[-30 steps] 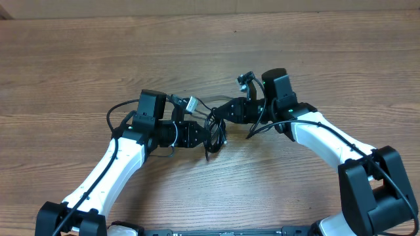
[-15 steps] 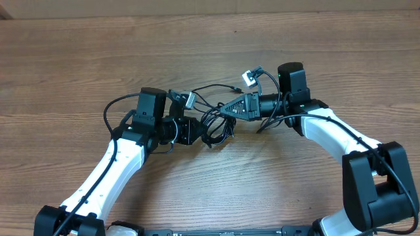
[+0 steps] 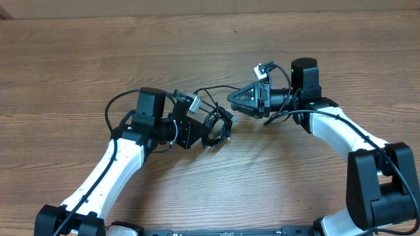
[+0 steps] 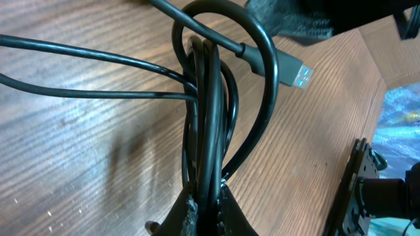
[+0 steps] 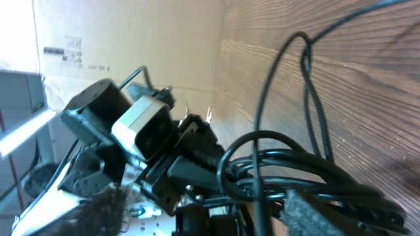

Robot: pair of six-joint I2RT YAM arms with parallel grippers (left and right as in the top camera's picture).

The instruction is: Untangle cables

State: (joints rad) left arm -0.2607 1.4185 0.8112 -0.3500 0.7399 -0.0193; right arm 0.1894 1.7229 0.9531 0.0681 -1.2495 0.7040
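Observation:
A tangle of black cables (image 3: 215, 128) hangs above the table's middle, one USB plug (image 4: 296, 72) sticking out of its loops. My left gripper (image 3: 195, 133) is shut on the bundle (image 4: 209, 118); in the left wrist view its jaws (image 4: 207, 200) pinch several strands side by side. A thin strand (image 3: 216, 87) arcs from the tangle toward the right arm. My right gripper (image 3: 233, 98) hangs open just right of the tangle, apart from it. Seen from the right wrist, the coils (image 5: 295, 164) lie ahead of the spread pads (image 5: 318, 211), and one strand (image 5: 259, 190) runs down between them, ungripped.
Bare wooden tabletop (image 3: 79, 59) surrounds the arms. The left arm's wrist camera (image 5: 146, 124) faces the cable bundle at close range. Each arm's own black wire loops beside its wrist (image 3: 118, 108).
My right gripper has opened, let go of the cables and drawn back to the right. The left gripper has stayed shut on the bundle, which shifted slightly.

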